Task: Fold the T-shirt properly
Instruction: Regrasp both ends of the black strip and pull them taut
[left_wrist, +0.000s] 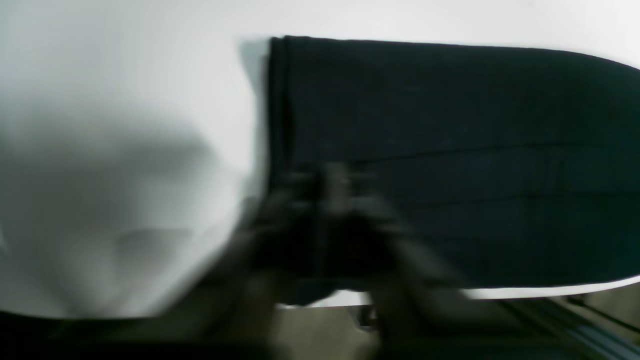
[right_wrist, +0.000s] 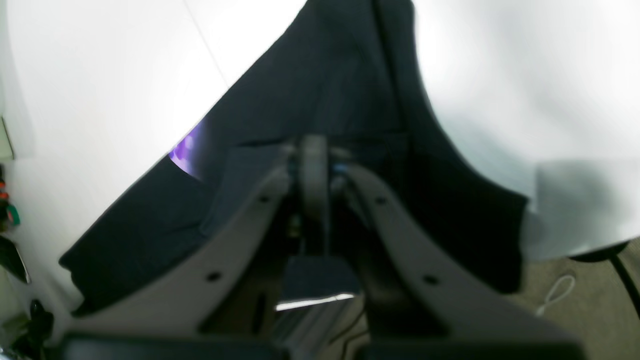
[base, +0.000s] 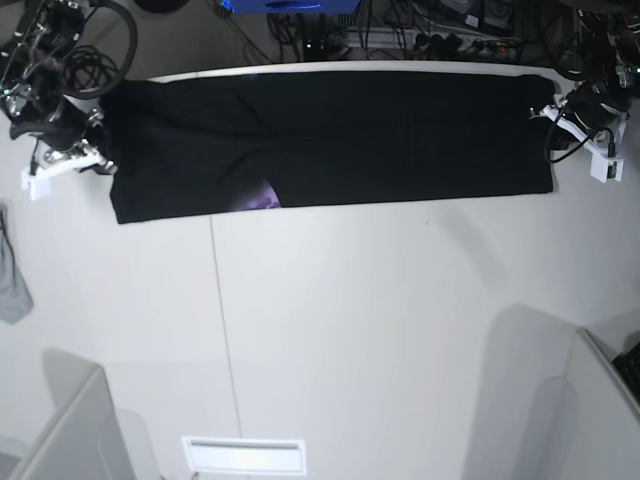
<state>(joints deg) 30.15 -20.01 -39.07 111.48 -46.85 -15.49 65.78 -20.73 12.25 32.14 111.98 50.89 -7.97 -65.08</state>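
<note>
The black T-shirt (base: 330, 140) lies folded into a long band along the far edge of the white table (base: 350, 330). A purple mark (base: 262, 200) shows at its near edge. My left gripper (base: 543, 112) is at the band's right end. In the blurred left wrist view its fingers (left_wrist: 332, 182) look shut above the T-shirt's (left_wrist: 450, 125) end. My right gripper (base: 100, 145) is at the band's left end. In the right wrist view, the right gripper (right_wrist: 314, 150) is shut above the T-shirt (right_wrist: 325, 75), beside the purple mark (right_wrist: 185, 147).
A small light-grey cloth (base: 12, 280) lies at the table's left edge. Cables and equipment (base: 400, 30) crowd the space behind the table. Grey box corners rise at the near left (base: 70, 430) and near right (base: 600, 400). The floor (right_wrist: 575, 310) shows past the table edge.
</note>
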